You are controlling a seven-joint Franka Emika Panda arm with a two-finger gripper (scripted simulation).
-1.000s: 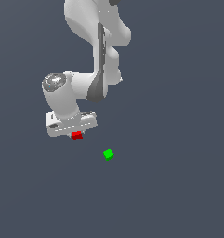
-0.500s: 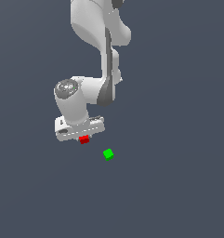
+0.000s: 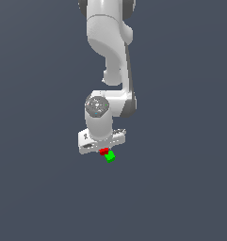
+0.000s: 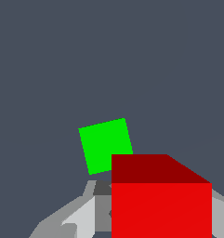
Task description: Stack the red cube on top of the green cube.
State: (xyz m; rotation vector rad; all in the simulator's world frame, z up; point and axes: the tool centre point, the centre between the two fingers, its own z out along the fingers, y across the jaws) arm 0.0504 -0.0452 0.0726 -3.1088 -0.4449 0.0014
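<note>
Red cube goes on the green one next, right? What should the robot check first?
1. Red cube held in the gripper: ok.
2. Green cube in sight: ok.
3. Red cube right over the green cube: not ok, wrist view shows it off to one side.
4. Red cube lifted high enough to clear the green cube: cannot tell.
5. Cube edges lined up: not ok, green looks turned.

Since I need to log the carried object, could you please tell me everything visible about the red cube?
The red cube is a small, plain, bright red block with flat, unmarked faces. It sits directly beneath the white pincer, apparently held between its fingers. In the exterior view it appears right beside the green cube, slightly above it and toward that view's left; whether they touch is unclear.
</note>
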